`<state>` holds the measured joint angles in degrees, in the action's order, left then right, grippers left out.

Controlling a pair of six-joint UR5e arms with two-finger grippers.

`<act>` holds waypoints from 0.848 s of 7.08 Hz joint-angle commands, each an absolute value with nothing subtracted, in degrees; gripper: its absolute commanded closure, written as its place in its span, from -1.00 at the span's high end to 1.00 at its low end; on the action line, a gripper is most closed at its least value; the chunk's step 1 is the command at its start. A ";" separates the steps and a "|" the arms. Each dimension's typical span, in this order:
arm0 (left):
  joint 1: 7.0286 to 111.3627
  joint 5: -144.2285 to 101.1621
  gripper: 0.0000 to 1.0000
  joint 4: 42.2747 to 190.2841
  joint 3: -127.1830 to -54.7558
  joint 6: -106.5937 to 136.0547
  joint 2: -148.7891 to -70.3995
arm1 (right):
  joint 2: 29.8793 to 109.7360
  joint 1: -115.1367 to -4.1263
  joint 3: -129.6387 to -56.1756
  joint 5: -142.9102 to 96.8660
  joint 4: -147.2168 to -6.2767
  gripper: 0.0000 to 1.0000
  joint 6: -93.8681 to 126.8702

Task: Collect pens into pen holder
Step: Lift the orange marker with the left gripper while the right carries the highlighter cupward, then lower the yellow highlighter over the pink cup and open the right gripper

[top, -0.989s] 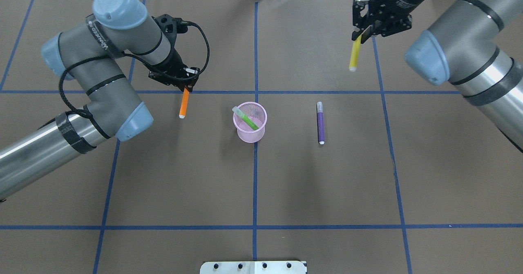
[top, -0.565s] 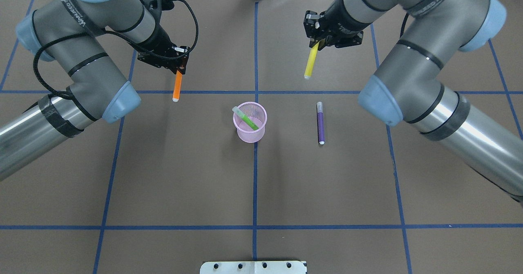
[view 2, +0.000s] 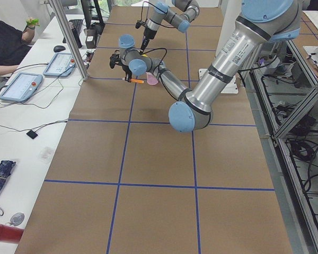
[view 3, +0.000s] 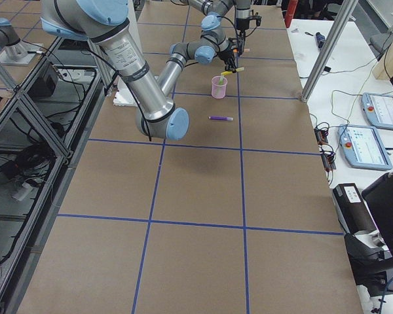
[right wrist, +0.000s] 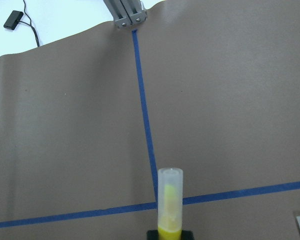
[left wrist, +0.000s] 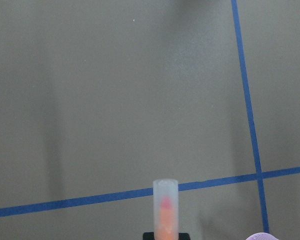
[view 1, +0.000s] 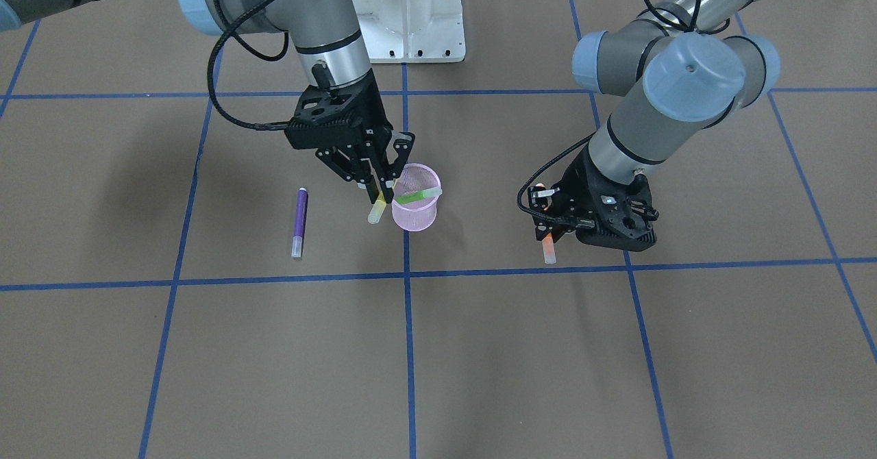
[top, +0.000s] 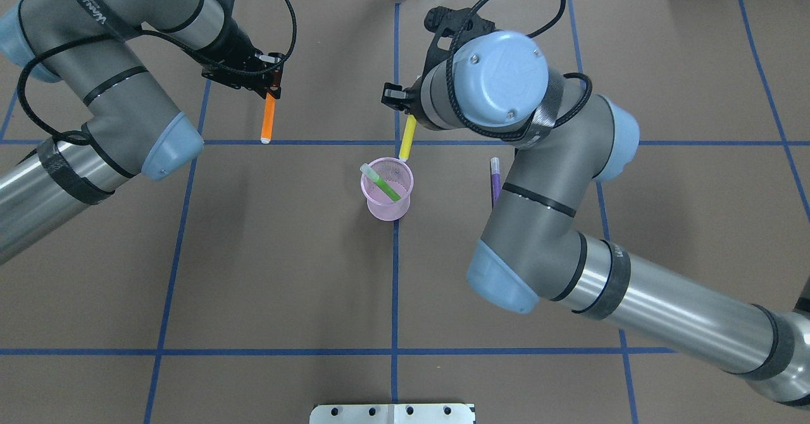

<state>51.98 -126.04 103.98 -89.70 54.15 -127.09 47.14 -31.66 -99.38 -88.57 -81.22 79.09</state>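
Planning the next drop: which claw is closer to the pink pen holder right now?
Right. The right claw, holding the yellow pen, hangs just past the far rim of the pen holder. The left claw, holding the orange pen, is well off to its left.

Pink pen holder (top: 386,190), green pen (top: 380,183) leaning inside; yellow pen (top: 407,138) aloft by its rim, purple pen (top: 495,180) flat nearby, orange pen (top: 268,120) farther.
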 commanded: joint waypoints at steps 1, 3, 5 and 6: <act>52.73 -126.12 -1.00 103.97 -90.52 53.79 -125.78 | 47.11 -26.30 -99.14 -79.92 -81.21 -1.00 79.19; 52.74 -126.12 -1.00 103.97 -90.53 53.70 -125.68 | 48.16 -22.52 -99.14 -70.44 -81.30 -1.00 77.44; 52.73 -126.12 -1.00 103.97 -90.26 53.53 -125.60 | 49.65 -20.50 -97.83 -65.69 -81.30 -1.00 76.90; 52.65 -126.12 -1.00 103.97 -90.26 53.53 -125.68 | 49.57 -19.52 -96.95 -64.00 -81.30 -1.00 76.90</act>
